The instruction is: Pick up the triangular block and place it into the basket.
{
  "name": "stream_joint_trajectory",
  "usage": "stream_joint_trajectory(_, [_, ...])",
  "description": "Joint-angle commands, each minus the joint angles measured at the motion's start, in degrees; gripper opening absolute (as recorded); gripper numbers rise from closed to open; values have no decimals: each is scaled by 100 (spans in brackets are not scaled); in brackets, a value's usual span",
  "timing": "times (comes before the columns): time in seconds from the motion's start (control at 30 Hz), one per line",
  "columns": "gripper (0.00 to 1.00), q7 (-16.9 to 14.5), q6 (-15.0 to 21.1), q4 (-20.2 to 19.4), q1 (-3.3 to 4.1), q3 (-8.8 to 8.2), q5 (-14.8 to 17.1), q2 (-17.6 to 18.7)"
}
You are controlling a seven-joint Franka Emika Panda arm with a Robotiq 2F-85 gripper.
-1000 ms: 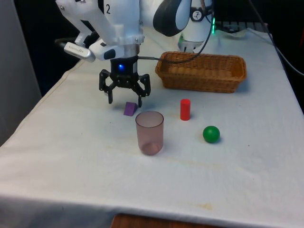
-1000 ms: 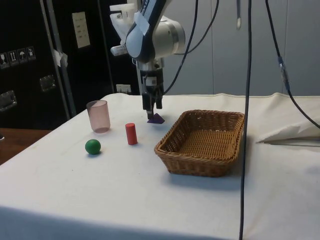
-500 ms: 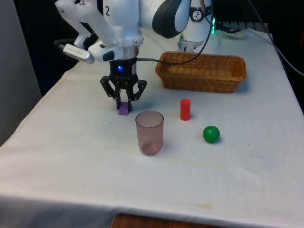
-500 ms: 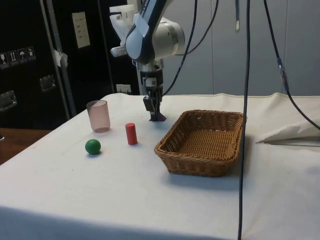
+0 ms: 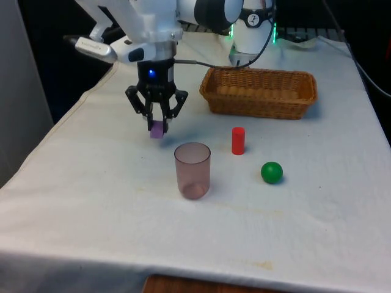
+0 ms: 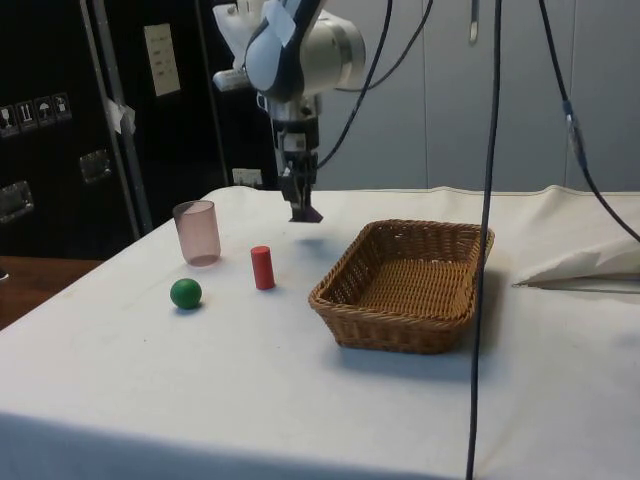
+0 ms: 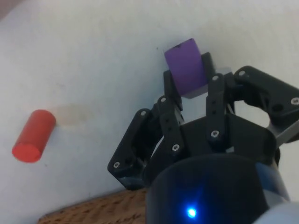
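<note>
Above the counter [image 5: 91,201], beside the basket [image 5: 259,93], my jaws [image 5: 156,127] clamp the purple triangular block [image 5: 157,130], just lifted clear. Grasp secured; basket next.

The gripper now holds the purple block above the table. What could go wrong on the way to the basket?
1. The gripper pinches the purple triangular block only at its fingertips, with much of the block sticking out past them in the wrist view; its sloped faces might let it slip and fall on the cloth.
2. The block hangs low. If carried at this height, it could hit the near rim of the wicker basket.
3. A low, wide sweep might knock over the red cylinder.
</note>
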Motion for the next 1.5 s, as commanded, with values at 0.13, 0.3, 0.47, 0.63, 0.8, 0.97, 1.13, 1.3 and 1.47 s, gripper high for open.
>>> stream_joint_trajectory(0.13, [33, 126, -120, -17, 92, -103, -178, -172])
stream_joint_trajectory(0.3, [33, 189, -252, -69, 149, -178, -309, -413])
stream_joint_trajectory(0.47, [33, 252, -298, -166, 178, -212, -424, -602])
stream_joint_trajectory(0.63, [33, 384, -367, -321, 201, -218, -647, -900])
stream_joint_trajectory(0.8, [33, 498, -435, -470, 235, -229, -831, -1157])
stream_joint_trajectory(0.97, [33, 504, -476, -579, 178, -149, -882, -1346])
stream_joint_trajectory(1.13, [33, 682, -493, -957, 252, -212, -1203, -1833])
stream_joint_trajectory(1.3, [33, 751, -510, -1209, 246, -201, -1375, -2177])
stream_joint_trajectory(1.47, [33, 865, -539, -1450, 258, -189, -1570, -2504])
